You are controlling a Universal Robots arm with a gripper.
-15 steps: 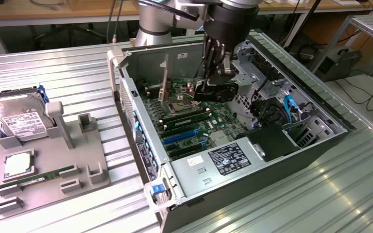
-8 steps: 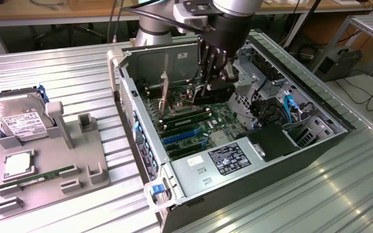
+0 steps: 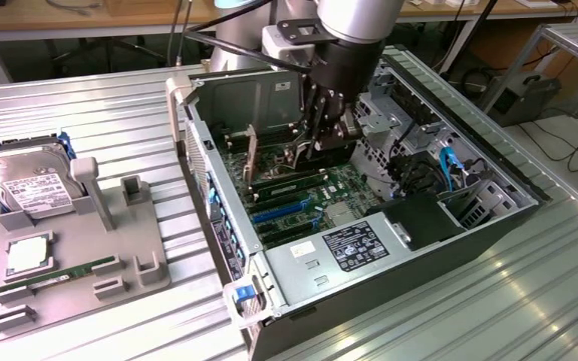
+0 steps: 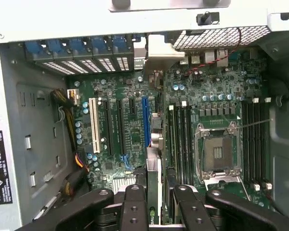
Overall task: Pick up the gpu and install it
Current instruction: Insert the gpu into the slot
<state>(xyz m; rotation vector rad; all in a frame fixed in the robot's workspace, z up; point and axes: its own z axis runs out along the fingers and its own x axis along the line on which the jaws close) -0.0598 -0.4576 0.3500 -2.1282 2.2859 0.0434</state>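
PC case (image 3: 475, 135) lies open on its side on the slatted metal table (image 3: 98, 113), toward the table's edge at the exterior view's right. The arm reaches down into the case, with the gripper (image 3: 316, 147) over the middle of the motherboard (image 3: 319, 199). Jaws are narrow and closed on the gpu (image 3: 274, 171). In the wrist view the black fingers (image 4: 135, 202) sit on either side of the card, which is seen edge-on between them. The gpu stands upright on its long edge, low over the expansion slots, with its bracket (image 4: 159, 48) clear of the case's rear wall and the row of slot covers (image 4: 82, 53). The card runs just beside the blue slot (image 4: 145, 118), between it and the memory slots (image 4: 180, 139) (cannot tell whether its connector edge is in a slot or just above one). The white slot (image 4: 92, 125) lies well to the left of the blue one in the wrist view. The CPU socket (image 4: 216, 154) is beyond the memory slots. A grey tray (image 3: 129, 256) sits near the table's edge at the exterior view's left, well apart from the case. It carries a hard drive (image 3: 30, 188) at its far corner, a CPU (image 3: 28, 254) mid-tray and a green memory stick (image 3: 58, 274) along its near edge.
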